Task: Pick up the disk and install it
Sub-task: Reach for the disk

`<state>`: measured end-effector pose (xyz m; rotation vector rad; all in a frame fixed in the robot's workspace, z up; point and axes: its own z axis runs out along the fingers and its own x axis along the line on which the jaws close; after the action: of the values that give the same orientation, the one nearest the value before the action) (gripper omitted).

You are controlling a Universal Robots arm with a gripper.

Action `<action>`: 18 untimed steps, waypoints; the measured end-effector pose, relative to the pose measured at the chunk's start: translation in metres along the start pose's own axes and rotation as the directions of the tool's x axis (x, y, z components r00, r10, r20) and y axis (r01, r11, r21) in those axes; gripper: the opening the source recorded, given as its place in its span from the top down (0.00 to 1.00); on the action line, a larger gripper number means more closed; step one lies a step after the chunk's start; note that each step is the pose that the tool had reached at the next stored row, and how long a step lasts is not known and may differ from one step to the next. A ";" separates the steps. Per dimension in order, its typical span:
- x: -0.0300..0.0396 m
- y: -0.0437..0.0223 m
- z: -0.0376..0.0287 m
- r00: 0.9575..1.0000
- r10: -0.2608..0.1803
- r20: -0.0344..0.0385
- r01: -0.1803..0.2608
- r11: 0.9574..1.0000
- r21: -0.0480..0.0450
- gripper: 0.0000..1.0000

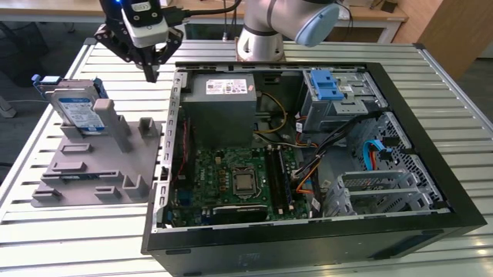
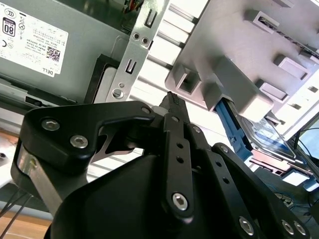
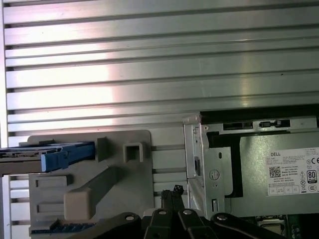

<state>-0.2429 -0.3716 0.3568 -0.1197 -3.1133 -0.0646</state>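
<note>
The disk (image 1: 78, 111), silver-grey with a white-and-blue label and a blue bracket, stands on edge in a slot of the grey holder (image 1: 92, 164) at the exterior view's left. My gripper (image 1: 151, 77) hangs above the slatted table between the holder and the computer case, to the right of the disk and apart from it. Its fingers are shut with nothing between them. In both wrist views the closed gripper (image 2: 172, 98) (image 3: 172, 191) points at the gap beside the holder, with the disk (image 2: 268, 135) (image 3: 30, 155) off to one side.
The open computer case (image 1: 431, 133) lies flat at centre and right, holding the grey power-supply box (image 1: 223, 104), the motherboard (image 1: 235, 179) and a silver drive cage with a blue latch (image 1: 327, 86). The arm's base (image 1: 262, 40) stands behind the case.
</note>
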 end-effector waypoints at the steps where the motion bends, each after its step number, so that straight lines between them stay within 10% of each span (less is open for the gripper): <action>1: 0.0003 0.0001 0.0002 1.000 0.000 0.000 0.000 1.000 0.000 0.89; 18: 0.0046 0.0017 0.0026 1.000 0.000 0.000 0.000 1.000 0.000 0.89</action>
<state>-0.2475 -0.3695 0.3545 -0.1197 -3.1133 -0.0645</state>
